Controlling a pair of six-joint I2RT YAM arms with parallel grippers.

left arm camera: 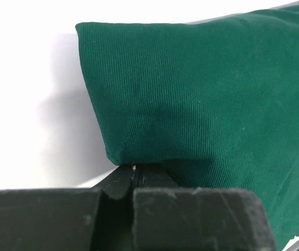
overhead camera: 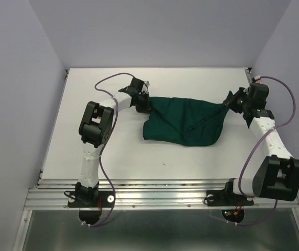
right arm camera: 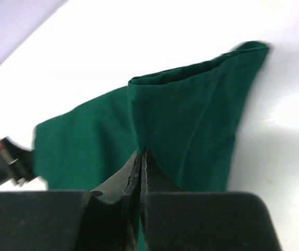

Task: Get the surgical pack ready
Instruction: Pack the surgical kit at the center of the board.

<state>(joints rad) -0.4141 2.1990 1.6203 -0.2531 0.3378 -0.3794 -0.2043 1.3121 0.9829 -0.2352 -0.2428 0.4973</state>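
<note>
A dark green cloth drape (overhead camera: 183,123) lies bunched across the middle of the white table (overhead camera: 118,157), stretched between both arms. At its left corner my left gripper (overhead camera: 142,107) is shut on the cloth. In the left wrist view the drape (left arm camera: 201,99) fills the frame above the left gripper (left arm camera: 137,168), whose jaws are pressed together at its lower edge. My right gripper (overhead camera: 228,104) is shut on the drape's right corner. A fold of the green drape (right arm camera: 186,120) rises from the closed tips of the right gripper (right arm camera: 141,152). Tray, forceps, gauze and packet are out of view.
Pale walls close in the table on the left, back and right. A ridged metal rail (overhead camera: 154,196) with both arm bases runs along the near edge. The tip of the left arm (right arm camera: 2,157) shows at the left of the right wrist view.
</note>
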